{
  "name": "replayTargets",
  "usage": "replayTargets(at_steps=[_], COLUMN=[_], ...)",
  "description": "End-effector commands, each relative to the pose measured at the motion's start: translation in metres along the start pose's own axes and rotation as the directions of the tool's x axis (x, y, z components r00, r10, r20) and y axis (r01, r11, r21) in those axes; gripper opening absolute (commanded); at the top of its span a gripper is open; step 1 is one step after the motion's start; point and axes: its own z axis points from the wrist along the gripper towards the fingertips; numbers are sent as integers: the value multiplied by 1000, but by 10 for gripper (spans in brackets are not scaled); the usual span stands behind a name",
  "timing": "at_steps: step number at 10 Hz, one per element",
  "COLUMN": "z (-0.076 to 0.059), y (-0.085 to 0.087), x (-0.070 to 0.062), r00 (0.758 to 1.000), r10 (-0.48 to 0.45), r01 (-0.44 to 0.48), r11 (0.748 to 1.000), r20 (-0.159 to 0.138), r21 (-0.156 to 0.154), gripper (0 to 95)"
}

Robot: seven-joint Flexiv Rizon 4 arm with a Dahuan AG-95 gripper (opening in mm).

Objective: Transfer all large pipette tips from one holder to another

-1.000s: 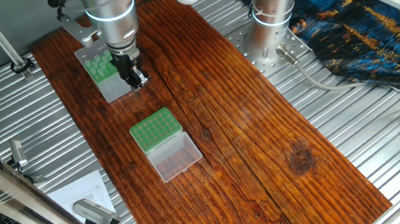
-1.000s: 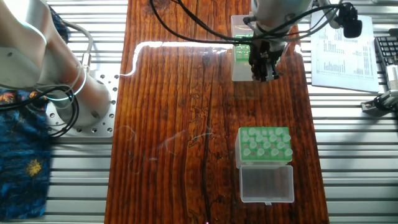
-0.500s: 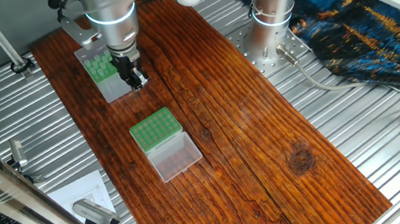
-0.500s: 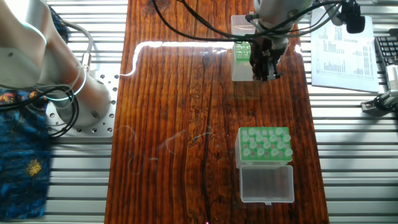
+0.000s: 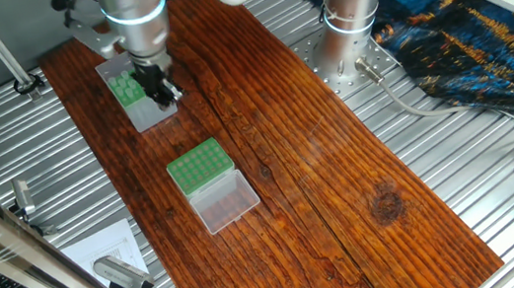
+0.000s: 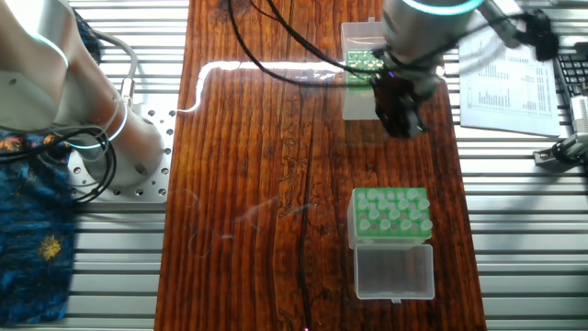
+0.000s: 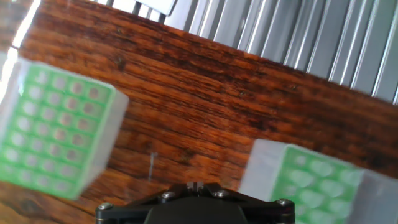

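Note:
The taller grey-sided holder (image 5: 135, 98) (image 6: 360, 92) with its green hole plate stands at the far end of the wooden board. My gripper (image 5: 164, 94) (image 6: 401, 118) hangs high above the board between the two boxes, fingers close together. I cannot see whether a tip sits between them. The low green rack (image 5: 196, 166) (image 6: 354, 219) stands nearer, its clear lid (image 6: 394, 271) folded open, with several pale large pipette tips (image 6: 393, 213) in its holes. In the hand view the holder (image 7: 56, 134) is at left and the rack (image 7: 314, 183) at right. Only the gripper (image 7: 194, 185) base shows there.
The wooden board (image 5: 318, 156) lies on a ribbed metal table. A second arm's base (image 5: 346, 28) stands beside the board. Printed paper (image 6: 505, 74) lies beyond the holder, and cables run over the board's far end.
The gripper has shifted a little toward the rack, and the arm is blurred with motion. Both boxes stay where they were.

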Motion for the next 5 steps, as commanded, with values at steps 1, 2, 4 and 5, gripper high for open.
replayTargets(at_steps=[1,2,4,5], z=[-7,-8,-6,-6], y=[-41,-51,-58,-58], x=[-3,-3,-3,-3], r00=[985,978,958,932], r10=[-175,-211,-286,-357], r01=[175,211,287,361], r11=[984,977,957,929], r20=[4,9,25,59], r21=[-18,-26,-44,-78], gripper=[0,0,0,0])
